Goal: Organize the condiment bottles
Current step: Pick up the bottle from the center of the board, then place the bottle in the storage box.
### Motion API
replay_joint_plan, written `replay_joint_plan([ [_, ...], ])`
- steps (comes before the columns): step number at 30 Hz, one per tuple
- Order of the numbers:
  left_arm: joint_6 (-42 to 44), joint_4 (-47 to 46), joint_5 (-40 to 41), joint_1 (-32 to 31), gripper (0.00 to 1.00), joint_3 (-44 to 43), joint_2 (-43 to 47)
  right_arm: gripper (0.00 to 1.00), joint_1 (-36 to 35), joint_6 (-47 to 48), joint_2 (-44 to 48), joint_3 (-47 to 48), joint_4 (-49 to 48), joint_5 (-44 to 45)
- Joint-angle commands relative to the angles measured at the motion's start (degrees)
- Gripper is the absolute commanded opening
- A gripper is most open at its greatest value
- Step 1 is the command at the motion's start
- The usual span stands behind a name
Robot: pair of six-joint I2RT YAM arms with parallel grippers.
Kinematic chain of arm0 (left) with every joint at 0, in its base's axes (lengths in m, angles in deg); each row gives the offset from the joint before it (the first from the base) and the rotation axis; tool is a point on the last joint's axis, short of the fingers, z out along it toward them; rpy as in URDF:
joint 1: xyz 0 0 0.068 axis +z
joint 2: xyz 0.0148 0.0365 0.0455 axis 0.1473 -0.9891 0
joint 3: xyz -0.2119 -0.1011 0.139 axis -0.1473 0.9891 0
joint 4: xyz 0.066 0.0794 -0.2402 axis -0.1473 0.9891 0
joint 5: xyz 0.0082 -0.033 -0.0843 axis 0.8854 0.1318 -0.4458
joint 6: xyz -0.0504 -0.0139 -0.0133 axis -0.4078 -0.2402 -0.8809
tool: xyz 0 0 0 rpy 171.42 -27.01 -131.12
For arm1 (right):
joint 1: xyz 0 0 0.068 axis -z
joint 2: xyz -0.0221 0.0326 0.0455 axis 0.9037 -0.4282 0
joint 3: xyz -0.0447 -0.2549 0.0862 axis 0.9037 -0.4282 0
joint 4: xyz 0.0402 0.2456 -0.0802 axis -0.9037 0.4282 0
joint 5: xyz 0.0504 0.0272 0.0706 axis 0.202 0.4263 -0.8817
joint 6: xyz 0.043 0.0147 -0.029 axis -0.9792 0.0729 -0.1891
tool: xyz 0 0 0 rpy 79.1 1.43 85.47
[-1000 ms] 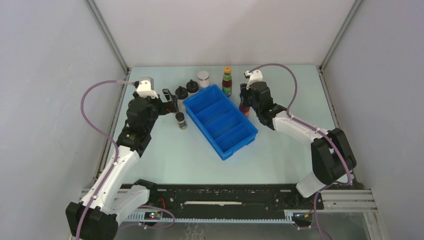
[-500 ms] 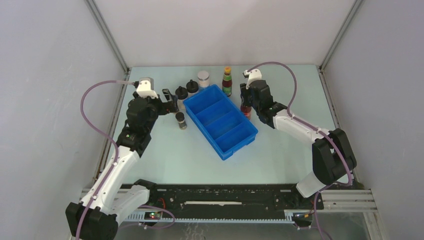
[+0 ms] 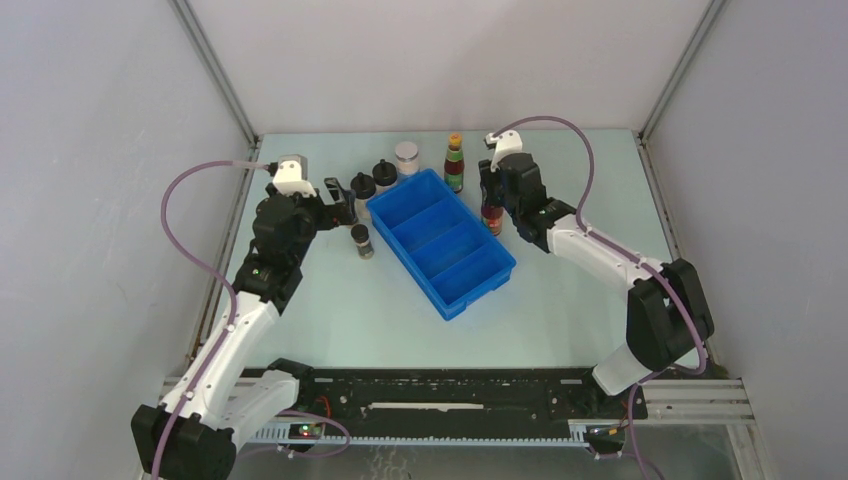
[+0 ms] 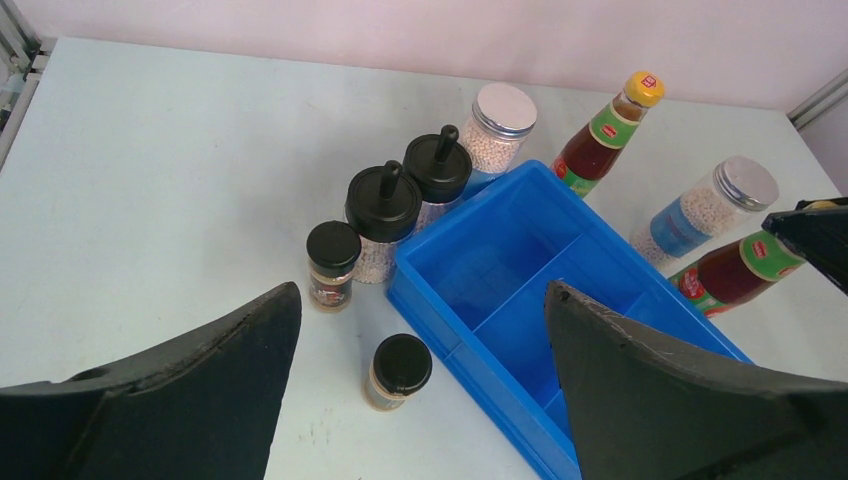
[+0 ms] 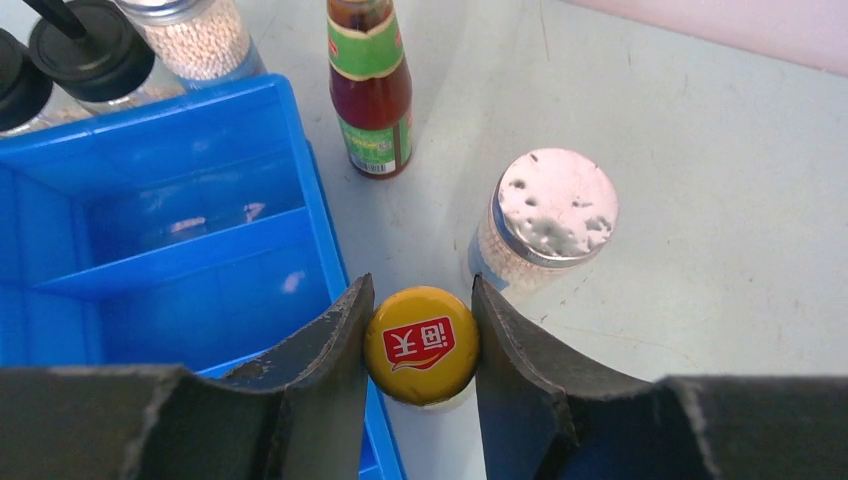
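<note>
The right end effector (image 5: 419,300) is clamping the yellow-capped red bottle (image 5: 421,345) between the blue tray (image 5: 150,255) and a silver-lidded jar (image 5: 555,205), so it should be lifting straight up, avoiding bumping either.

Eight condiment bottles stand before you: two tall dark-red sauce bottles (image 4: 598,143) (image 4: 735,272), two pale silver-capped jars (image 4: 497,127) (image 4: 708,207), two knob-topped black-lidded jars (image 4: 383,218) (image 4: 437,177) and two short black-lidded spice jars (image 4: 332,264) (image 4: 398,371). You also have one blue tray (image 4: 470,215), divided into four compartments.
</note>
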Motion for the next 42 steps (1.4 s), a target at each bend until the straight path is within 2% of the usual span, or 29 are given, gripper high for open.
replay_joint_plan([
  [1,0.4,-2.0,-0.2,0.3,0.96,1.7,0.9,0.00,-0.4,2.2,5.0,5.4,-6.7,1.7],
  [27,0.4,-1.9,-0.1,-0.6,0.95,1.9,0.3,0.00,0.2,2.5,9.2,12.1,-3.5,0.1],
  [42,0.4,-2.0,0.4,-0.9,0.95,1.8,1.0,0.00,-5.6,2.7,6.9,17.5,-0.5,-1.4],
])
